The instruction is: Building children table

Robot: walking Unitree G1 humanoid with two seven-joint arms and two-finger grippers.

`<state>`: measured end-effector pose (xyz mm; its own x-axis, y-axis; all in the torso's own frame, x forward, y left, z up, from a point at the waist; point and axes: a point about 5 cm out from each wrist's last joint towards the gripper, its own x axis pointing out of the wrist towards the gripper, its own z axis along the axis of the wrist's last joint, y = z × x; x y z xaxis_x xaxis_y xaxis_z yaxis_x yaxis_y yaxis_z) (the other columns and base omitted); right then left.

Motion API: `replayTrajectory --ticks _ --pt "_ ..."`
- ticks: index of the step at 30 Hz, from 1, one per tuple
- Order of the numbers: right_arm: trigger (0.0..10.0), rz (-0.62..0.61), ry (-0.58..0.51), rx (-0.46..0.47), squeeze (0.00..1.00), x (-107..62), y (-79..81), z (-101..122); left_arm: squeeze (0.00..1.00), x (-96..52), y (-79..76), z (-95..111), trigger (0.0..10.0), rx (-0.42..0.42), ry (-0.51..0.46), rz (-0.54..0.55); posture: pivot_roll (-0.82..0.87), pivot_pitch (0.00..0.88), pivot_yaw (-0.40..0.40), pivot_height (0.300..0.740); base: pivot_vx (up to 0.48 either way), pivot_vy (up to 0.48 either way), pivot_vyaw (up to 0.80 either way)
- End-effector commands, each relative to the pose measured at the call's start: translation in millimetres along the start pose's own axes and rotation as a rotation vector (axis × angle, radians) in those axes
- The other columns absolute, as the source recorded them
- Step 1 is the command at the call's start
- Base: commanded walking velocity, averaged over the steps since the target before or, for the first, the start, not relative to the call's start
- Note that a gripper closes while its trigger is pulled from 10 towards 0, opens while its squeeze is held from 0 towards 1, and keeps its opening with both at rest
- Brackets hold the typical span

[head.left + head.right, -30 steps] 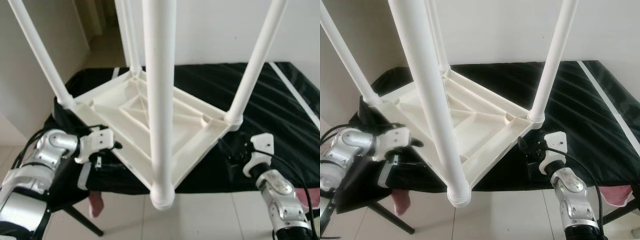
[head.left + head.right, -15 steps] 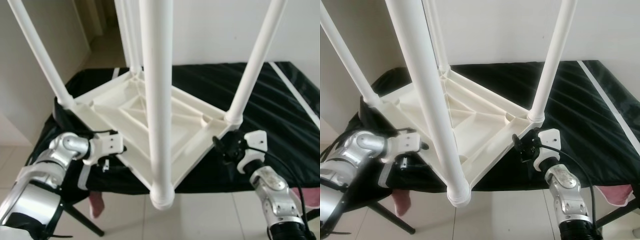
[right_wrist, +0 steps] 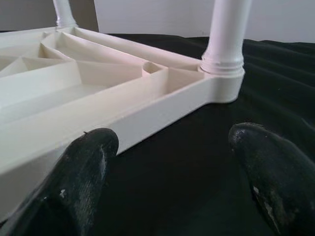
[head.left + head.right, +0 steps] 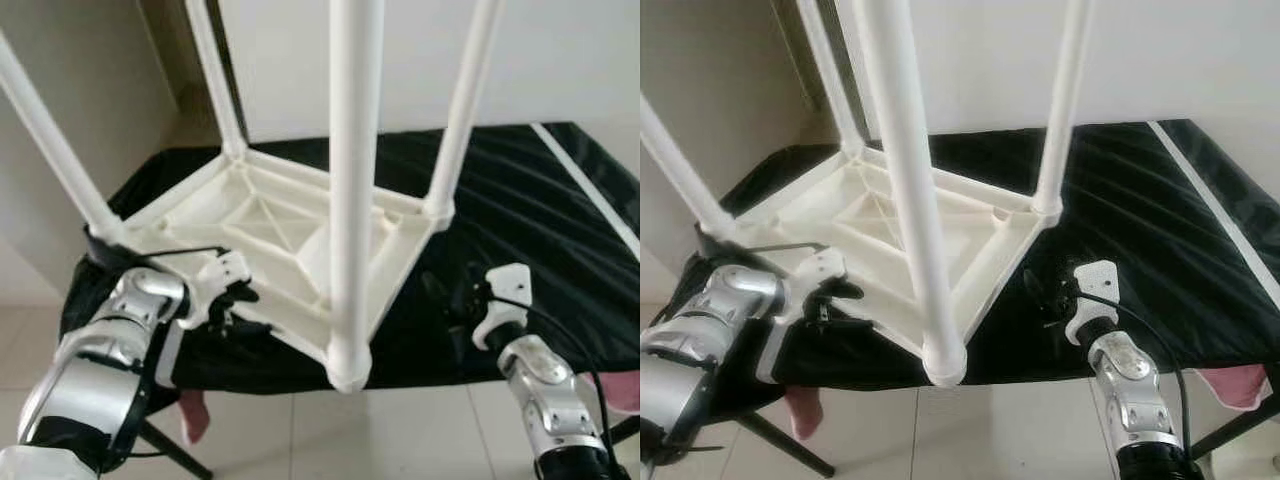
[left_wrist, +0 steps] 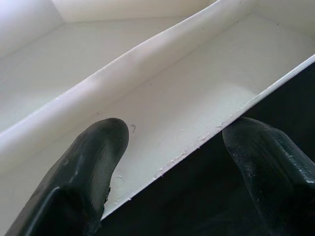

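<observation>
A white plastic children's table (image 4: 268, 214) lies upside down on a black cloth (image 4: 520, 200), its legs pointing up; the nearest leg (image 4: 352, 200) rises from the front corner. My left gripper (image 4: 238, 300) is open at the table's near-left edge. In the left wrist view the thin rim (image 5: 197, 98) runs between the fingers (image 5: 93, 167). My right gripper (image 4: 450, 295) is open over the cloth, a short way right of the table's near-right edge. The right wrist view shows that edge (image 3: 147, 108) and a corner leg (image 3: 224, 29) ahead of the fingers (image 3: 270, 167).
The cloth covers a low stand with a black leg (image 4: 165, 445) on a pale tiled floor (image 4: 400, 430). A white stripe (image 4: 590, 190) crosses the cloth at right. Pink fabric (image 4: 193, 415) hangs under the front edge, and more pink fabric (image 4: 620, 390) shows at far right. A white wall stands behind.
The table has turned and slid a little to the left on the cloth, opening a gap to my right gripper. My left gripper stays at the near-left rim. The view has shifted slightly.
</observation>
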<state>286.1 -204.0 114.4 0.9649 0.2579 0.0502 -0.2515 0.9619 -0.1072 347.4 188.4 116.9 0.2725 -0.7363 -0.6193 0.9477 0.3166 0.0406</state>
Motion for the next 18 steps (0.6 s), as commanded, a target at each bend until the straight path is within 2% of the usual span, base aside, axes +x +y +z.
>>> replayTrajectory --ticks 1,3,5,7,9,11,13,14,16,18 --pt "10.0 0.007 -0.001 0.003 0.00 2.4 3.9 -1.8 0.00 2.5 6.0 -20.5 10.0 -0.120 0.052 0.246 -0.01 0.000 0.083 0.740 0.000 0.000 0.00" --pt "10.0 0.009 -0.003 0.006 0.00 2.9 5.0 -1.6 0.00 5.3 5.6 -19.0 10.0 -0.137 0.037 0.252 -0.01 0.000 0.081 0.740 0.000 0.000 0.00" --pt "10.0 0.016 -0.010 0.014 0.00 4.6 7.9 -0.1 0.00 15.0 3.8 -15.0 10.0 -0.186 -0.008 0.279 -0.01 0.000 0.075 0.740 0.000 0.000 0.00" --pt "10.0 0.020 -0.013 0.020 0.00 5.6 10.2 0.3 0.00 29.4 -4.8 -12.0 10.0 -0.190 -0.056 0.251 -0.01 0.000 0.071 0.740 0.000 0.000 0.00" --pt "10.0 0.020 -0.012 0.021 0.00 5.7 10.4 0.1 0.00 32.2 -7.0 -11.7 10.0 -0.189 -0.066 0.241 -0.01 0.000 0.071 0.740 0.000 0.000 0.00" --pt "10.0 0.019 -0.011 0.022 0.00 5.6 10.7 -0.4 0.00 45.2 -16.8 -13.5 10.0 -0.203 -0.078 0.225 -0.01 0.000 0.071 0.740 0.000 0.000 0.00" --pt "10.0 0.010 -0.012 0.027 0.00 5.2 9.9 -0.3 0.00 59.9 -30.9 -8.3 10.0 -0.178 -0.131 0.184 -0.01 0.000 0.067 0.740 0.000 0.000 0.00" --pt "10.0 0.010 -0.012 0.027 0.00 5.2 9.9 -0.3 0.00 59.9 -30.9 -8.3 10.0 -0.178 -0.131 0.184 -0.01 0.000 0.067 0.740 0.000 0.000 0.00" --pt "10.0 0.004 -0.014 0.030 0.00 5.1 9.1 0.1 0.00 70.3 -45.4 6.3 10.0 -0.126 -0.235 0.115 -0.01 0.000 0.055 0.740 0.000 0.000 0.00" --pt "10.0 0.003 -0.016 0.033 0.00 5.6 9.0 0.4 0.00 74.2 -55.8 17.1 10.0 -0.086 -0.309 0.058 -0.01 0.000 0.054 0.740 0.000 0.000 0.00"
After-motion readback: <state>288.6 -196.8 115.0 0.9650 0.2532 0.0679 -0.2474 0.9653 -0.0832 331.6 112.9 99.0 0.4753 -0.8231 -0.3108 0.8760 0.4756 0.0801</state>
